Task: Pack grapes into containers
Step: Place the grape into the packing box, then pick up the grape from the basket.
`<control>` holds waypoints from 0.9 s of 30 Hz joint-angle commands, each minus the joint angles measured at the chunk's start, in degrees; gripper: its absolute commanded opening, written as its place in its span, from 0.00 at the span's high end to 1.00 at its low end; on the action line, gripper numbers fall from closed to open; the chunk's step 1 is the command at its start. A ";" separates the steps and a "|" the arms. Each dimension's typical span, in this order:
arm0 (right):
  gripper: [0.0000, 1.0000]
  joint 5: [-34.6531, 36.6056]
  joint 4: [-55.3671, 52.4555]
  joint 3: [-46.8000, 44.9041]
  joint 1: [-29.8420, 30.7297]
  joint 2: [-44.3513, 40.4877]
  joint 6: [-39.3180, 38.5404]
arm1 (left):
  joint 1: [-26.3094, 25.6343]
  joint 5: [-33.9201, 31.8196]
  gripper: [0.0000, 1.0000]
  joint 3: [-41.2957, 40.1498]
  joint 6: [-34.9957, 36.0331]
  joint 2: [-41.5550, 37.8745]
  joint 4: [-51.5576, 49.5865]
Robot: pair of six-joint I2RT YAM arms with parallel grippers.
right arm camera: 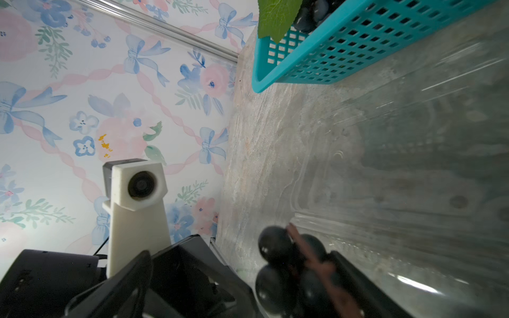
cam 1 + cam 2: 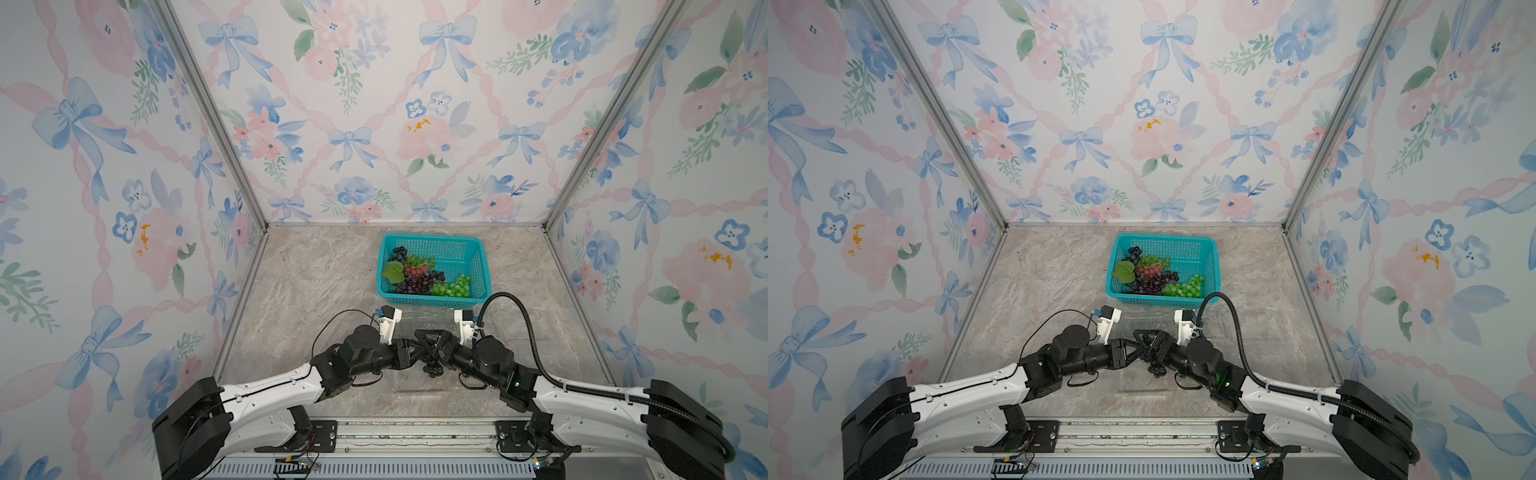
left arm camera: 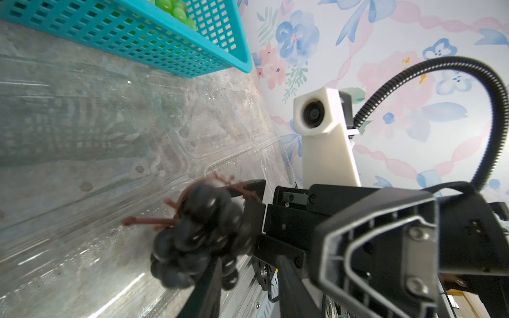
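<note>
A dark bunch of grapes (image 2: pixel 432 370) hangs between my two grippers over a clear container (image 2: pixel 419 390) at the front middle of the table. The left gripper (image 3: pixel 248 258) has its jaws partly closed. One finger lies against the bunch (image 3: pixel 198 234), a few lower berries sit between the jaws, and a gap shows beside the other finger. The right gripper (image 1: pixel 275 264) stands wide open, with the bunch (image 1: pixel 289 269) and its brown stem against one of its fingers (image 1: pixel 355 278). I cannot tell what bears the bunch. More grapes (image 2: pixel 419 276), green, red and dark, lie in the basket.
The teal perforated basket (image 2: pixel 436 245) stands just behind the container, right of centre, with a green leaf (image 2: pixel 392 272) at its left end. Both arms meet tip to tip, and the right arm's black cable hose (image 2: pixel 523 324) arches over its wrist. Flowered walls close three sides.
</note>
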 commanded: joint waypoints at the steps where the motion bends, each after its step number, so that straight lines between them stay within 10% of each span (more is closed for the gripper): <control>1: 0.03 2.10 -13.15 3.62 -0.58 -1.93 -4.93 | 0.66 1.19 0.63 -1.83 -0.82 -1.03 1.34; 15: 0.03 6.99 -32.96 10.36 -1.67 -8.96 -17.10 | 3.95 -8.44 0.48 3.21 7.17 -6.30 -14.70; 27: 0.22 -3.21 -48.67 39.10 -25.07 8.68 -40.85 | 13.58 -15.36 0.30 23.96 17.72 8.81 -20.38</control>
